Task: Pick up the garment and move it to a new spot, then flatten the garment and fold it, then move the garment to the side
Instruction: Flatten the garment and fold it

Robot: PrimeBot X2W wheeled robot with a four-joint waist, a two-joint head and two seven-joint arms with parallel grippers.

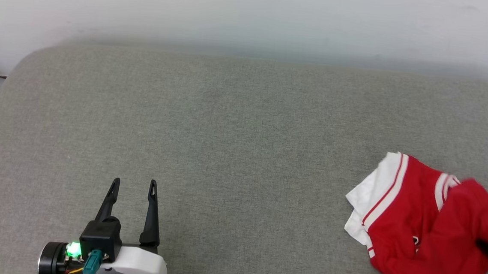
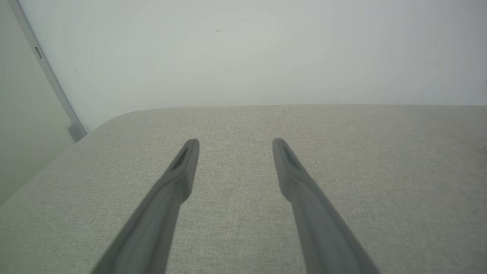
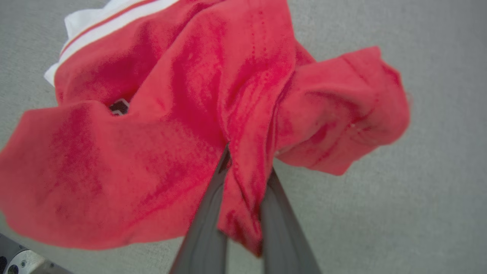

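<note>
While the left gripper (image 1: pixel 134 182) is held high over the near left part of the table (image 1: pixel 245 124), its two dark fingers stand apart with nothing between them and only grey cloth surface beneath. Right gripper (image 3: pixel 248 167): fingers drawn together, clamped on a fold of the shirt (image 1: pixel 418 226), with red fabric bunched between and around both fingers. Shirt position: near right part of the table, close to its right edge, crumpled in a heap. One white sleeve with red and white stripes points toward the middle of the table. Fabric nearest the grip is blurred; cannot tell how far it is off the table. Pale wall (image 1: pixel 252 17) runs behind the table's far edge.
</note>
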